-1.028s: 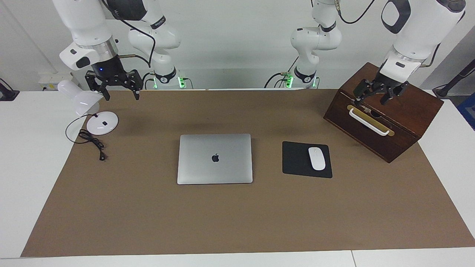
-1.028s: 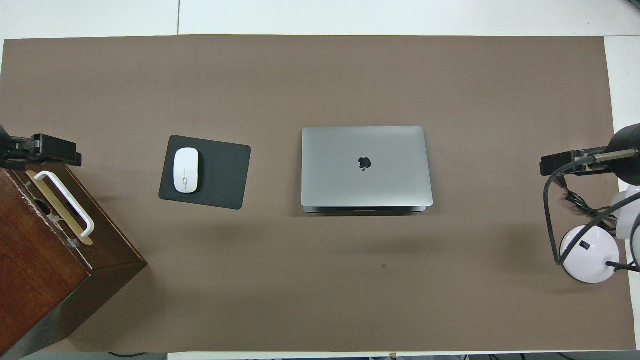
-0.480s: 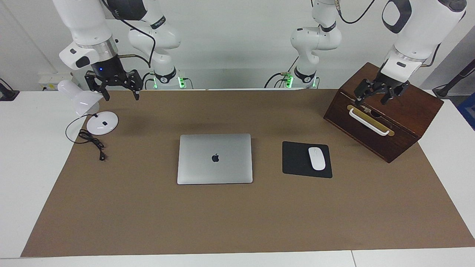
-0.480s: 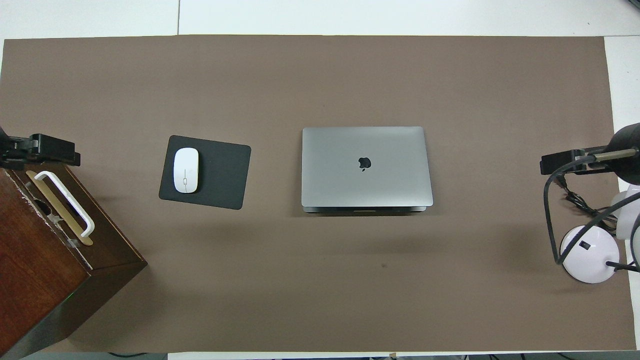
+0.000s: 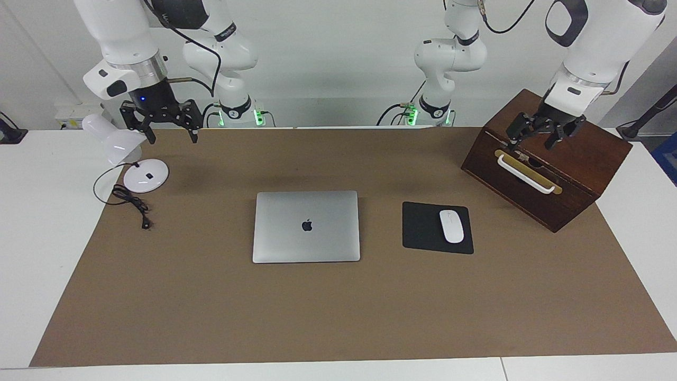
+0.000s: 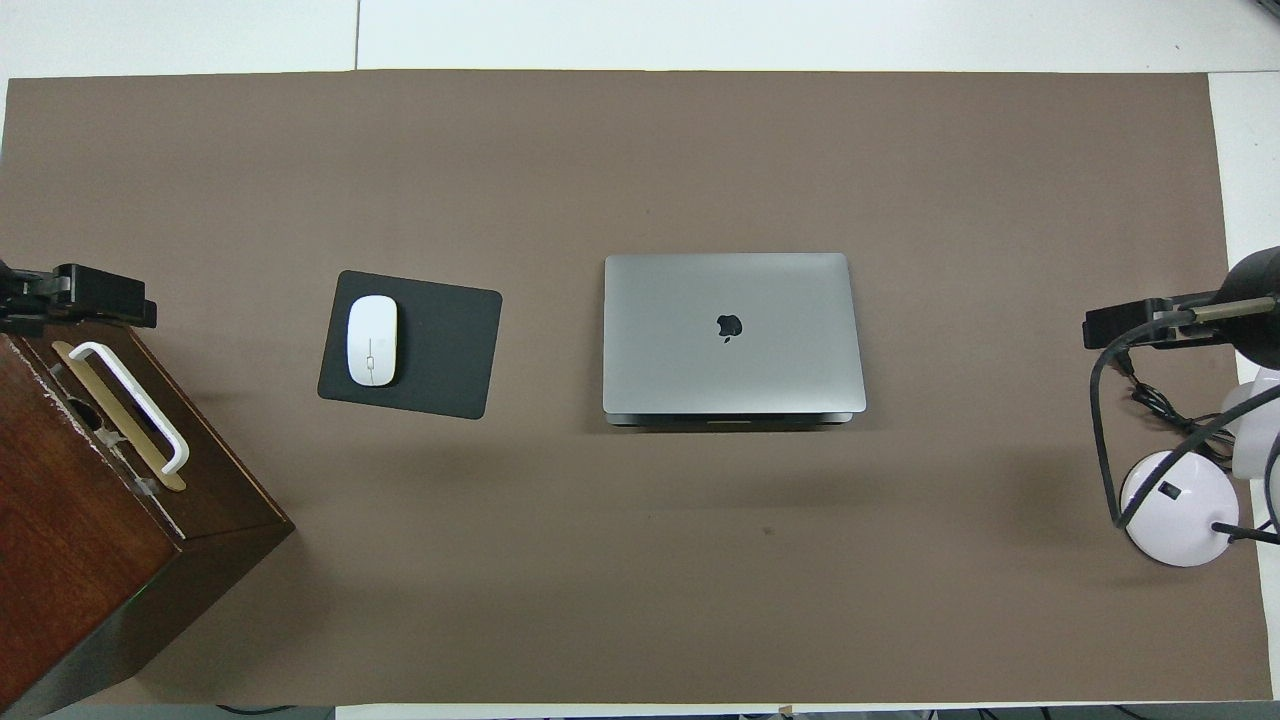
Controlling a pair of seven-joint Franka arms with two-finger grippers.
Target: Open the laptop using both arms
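Note:
The silver-grey laptop (image 5: 307, 226) lies closed and flat in the middle of the brown mat, apple logo up; it also shows in the overhead view (image 6: 733, 333). My right gripper (image 5: 170, 138) is open and empty, up in the air over the mat's edge beside the white lamp, well apart from the laptop; its tip shows in the overhead view (image 6: 1128, 326). My left gripper (image 5: 530, 144) is open and empty, over the wooden box's top above the handle; it also shows in the overhead view (image 6: 85, 297).
A dark wooden box (image 5: 550, 174) with a white handle (image 5: 526, 173) stands at the left arm's end. A black mouse pad (image 5: 423, 227) with a white mouse (image 5: 451, 226) lies beside the laptop. A white desk lamp (image 5: 144, 175) with a black cable stands at the right arm's end.
Both grippers have stayed practically where they were. The laptop and other things have not moved.

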